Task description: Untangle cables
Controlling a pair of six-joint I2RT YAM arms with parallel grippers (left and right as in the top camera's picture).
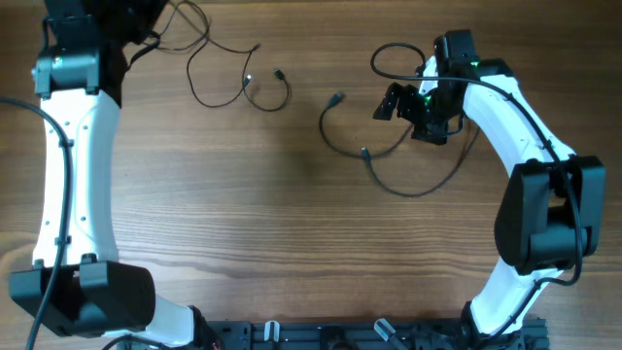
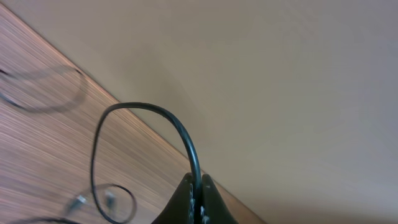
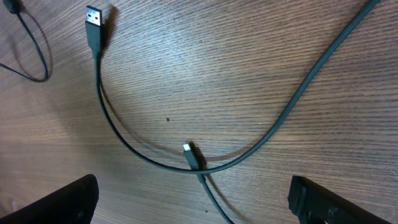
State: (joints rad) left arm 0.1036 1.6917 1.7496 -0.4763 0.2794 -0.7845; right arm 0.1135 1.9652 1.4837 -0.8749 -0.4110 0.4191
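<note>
A thin black cable (image 1: 209, 44) lies at the back left, ending in small plugs (image 1: 272, 92). My left gripper (image 1: 136, 29) is shut on this cable (image 2: 99, 143), with the jaws (image 2: 198, 190) pinching it high above the table. A thicker grey cable (image 1: 418, 190) lies apart from it at the right, with a USB plug (image 1: 337, 98) and a small connector (image 1: 364, 153). My right gripper (image 1: 400, 105) is open and empty above the grey cable (image 3: 298, 99). In the right wrist view, the small connector (image 3: 191, 154) crosses the grey cable just ahead of the fingers (image 3: 199, 205). The USB plug (image 3: 93, 18) lies at the top left.
The wooden table (image 1: 243, 224) fills the view. The table's back edge (image 2: 124, 102) meets a beige wall (image 2: 280, 74). A black rail with fittings (image 1: 321, 335) runs along the front edge. Part of the thin black cable (image 3: 37, 56) shows at the right wrist view's top left.
</note>
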